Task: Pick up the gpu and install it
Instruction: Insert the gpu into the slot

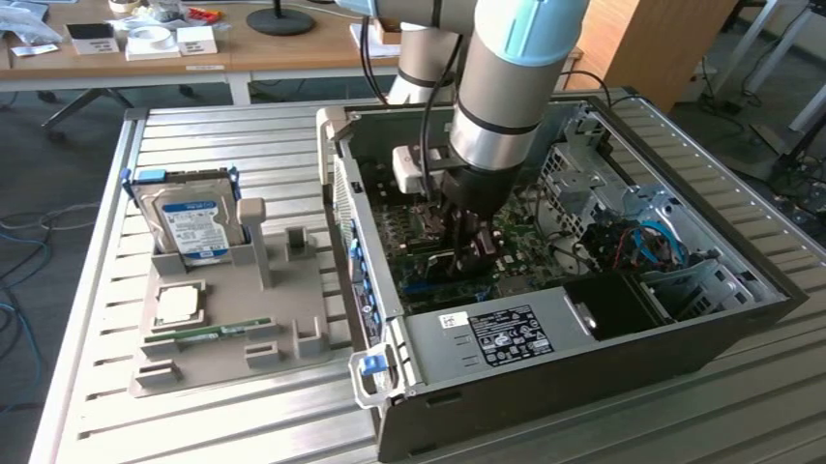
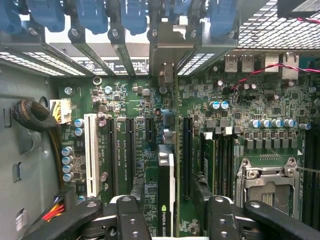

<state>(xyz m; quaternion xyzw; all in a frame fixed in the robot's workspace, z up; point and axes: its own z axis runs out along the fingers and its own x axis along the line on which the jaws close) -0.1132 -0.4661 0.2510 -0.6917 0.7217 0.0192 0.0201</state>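
Observation:
The gpu stands edge-on in a motherboard slot, seen as a narrow green and black card with a printed label. Its silver bracket reaches the case's rear slot openings. My gripper straddles the card, and its black fingers stand off both faces with a gap on each side, so it is open and holds nothing. In the exterior view the arm reaches down into the open computer case, with the gripper low over the motherboard.
A grey parts holder on the slatted table carries a silver hard drive, a processor chip and a narrow memory stick. Inside the case are a white expansion slot, the processor socket, blue retaining clips and cable bundles.

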